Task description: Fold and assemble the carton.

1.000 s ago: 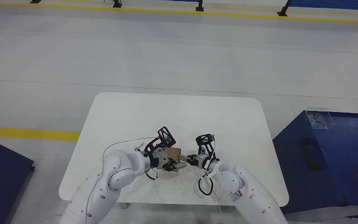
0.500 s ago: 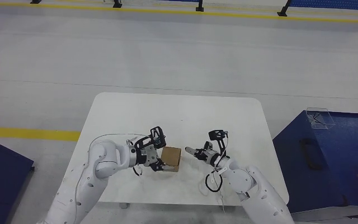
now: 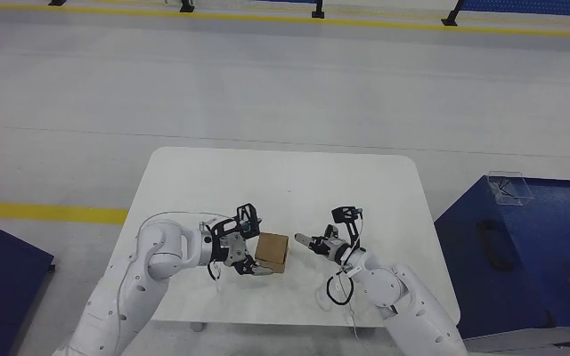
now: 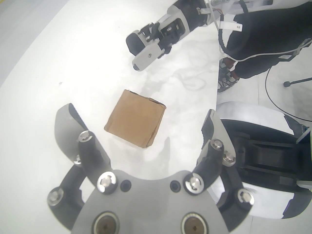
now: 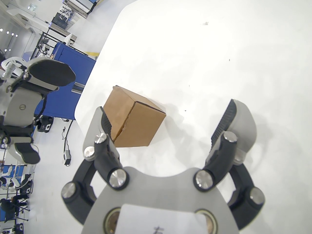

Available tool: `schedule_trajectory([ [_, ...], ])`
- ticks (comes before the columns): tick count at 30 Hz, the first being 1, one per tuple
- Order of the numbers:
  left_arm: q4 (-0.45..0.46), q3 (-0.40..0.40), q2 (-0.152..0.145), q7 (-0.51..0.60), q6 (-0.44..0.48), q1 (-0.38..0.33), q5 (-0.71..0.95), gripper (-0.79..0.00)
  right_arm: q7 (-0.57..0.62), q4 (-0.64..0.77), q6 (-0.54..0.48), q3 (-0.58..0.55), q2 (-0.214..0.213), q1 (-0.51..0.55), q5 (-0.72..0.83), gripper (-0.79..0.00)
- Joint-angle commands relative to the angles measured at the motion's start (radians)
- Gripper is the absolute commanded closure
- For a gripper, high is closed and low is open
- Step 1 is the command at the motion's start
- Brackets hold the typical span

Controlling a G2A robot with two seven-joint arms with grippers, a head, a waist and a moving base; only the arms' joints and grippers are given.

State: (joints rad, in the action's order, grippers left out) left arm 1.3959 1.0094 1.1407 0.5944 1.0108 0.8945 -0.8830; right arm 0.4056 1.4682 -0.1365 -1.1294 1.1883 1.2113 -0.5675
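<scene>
The brown carton (image 3: 272, 252) stands closed as a small cube on the white table (image 3: 267, 178), near its front edge. Neither gripper touches it. My left gripper (image 3: 253, 255) sits just beside its left side, jaws open; from the left wrist camera the carton (image 4: 135, 119) lies on the table beyond my open left gripper (image 4: 139, 112). My right gripper (image 3: 303, 240) hangs a short way off the carton's right side, open and empty. In the right wrist view the carton (image 5: 134, 120) sits beyond one finger (image 5: 103, 122), with a seam running down its near face.
A blue cabinet (image 3: 508, 258) with a clear box (image 3: 509, 187) on top stands right of the table. Another blue block (image 3: 18, 267) is at the left. The table's back half is bare white surface.
A second ago both grippers were pressed close against the carton. Both have since drawn back to either side, leaving the closed carton standing free on the table.
</scene>
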Motion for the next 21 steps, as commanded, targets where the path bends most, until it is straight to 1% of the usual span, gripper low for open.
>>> schedule_trajectory([
  [1,-0.047,-0.083,-0.01,0.023,0.002,-0.083,0.001,-0.785,-0.019,0.004,0.013,0.001,0.001,0.009,-0.004,-0.785],
  [2,-0.068,-0.13,-0.016,0.025,0.002,-0.119,-0.01,-0.785,-0.034,0.006,0.023,0.002,0.002,0.014,-0.011,-0.785],
  [4,-0.118,-0.224,-0.028,-0.01,0.002,-0.194,-0.036,-0.785,-0.056,0.008,0.045,0.002,0.005,0.024,-0.002,-0.785],
  [7,-0.187,-0.372,-0.042,-0.144,0.002,-0.296,-0.102,-0.785,-0.084,0.013,0.08,-0.008,0.008,0.034,0.019,-0.785],
  [20,-0.187,-0.372,-0.042,-0.144,0.002,-0.296,-0.102,-0.785,-0.084,0.013,0.08,-0.008,0.008,0.034,0.019,-0.785],
  [21,-0.218,-0.453,-0.037,-0.091,0.002,-0.334,-0.199,-0.785,-0.113,-0.011,0.153,-0.016,0.006,0.035,-0.053,-0.785],
])
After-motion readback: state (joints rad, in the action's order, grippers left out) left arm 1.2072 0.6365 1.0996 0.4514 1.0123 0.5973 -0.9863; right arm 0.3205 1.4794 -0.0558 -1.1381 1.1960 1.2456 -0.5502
